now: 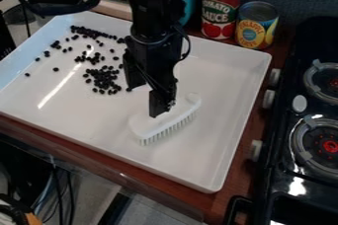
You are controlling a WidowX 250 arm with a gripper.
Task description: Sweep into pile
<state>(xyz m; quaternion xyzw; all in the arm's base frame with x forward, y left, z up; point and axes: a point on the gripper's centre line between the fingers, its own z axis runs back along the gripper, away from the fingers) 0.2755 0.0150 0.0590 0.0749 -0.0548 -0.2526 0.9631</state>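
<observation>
My gripper (161, 110) hangs over the middle of the white tray (218, 169), open above the back of a white brush (148, 124). The brush lies at a slant, its bristles facing the tray's front right. Black beans are scattered over the tray's left and back-left part. One dense cluster of beans (104, 79) lies to the left of the gripper, and a band of beans (89, 32) runs near the back wall. A few single beans are spread toward the left edge.
Two cans, one red (220, 14) and one yellow and blue (256, 26), stand behind the tray's back right. A black stove (297, 169) borders the right side. The tray's raised walls surround the beans.
</observation>
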